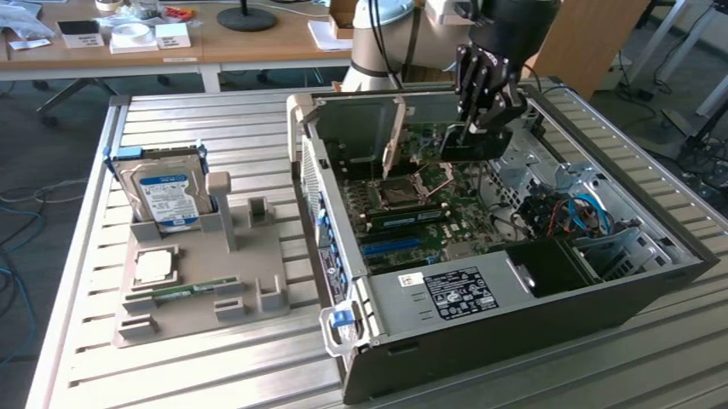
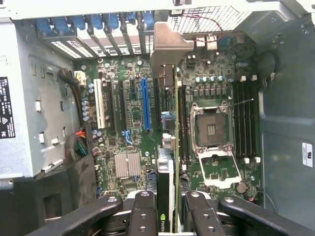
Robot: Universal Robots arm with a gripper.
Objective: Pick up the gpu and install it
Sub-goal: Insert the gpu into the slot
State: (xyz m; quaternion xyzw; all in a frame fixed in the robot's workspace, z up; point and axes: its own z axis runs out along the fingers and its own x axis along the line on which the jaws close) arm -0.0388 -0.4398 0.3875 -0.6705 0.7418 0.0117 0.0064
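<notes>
- Slatted metal table carries an open computer case.
- Inside the case, the gripper clamps the gpu on edge over the motherboard.

A grey metal table with long grooves stands near. Far behind it is a wooden desk. On the exterior view's left, cables lie on the dark blue floor.

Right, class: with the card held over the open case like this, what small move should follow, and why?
Probably a short, straight descent. The end effector grips the gpu edge-down above the motherboard, roughly lined up beside the blue slot, and the card looks not yet seated.
</notes>
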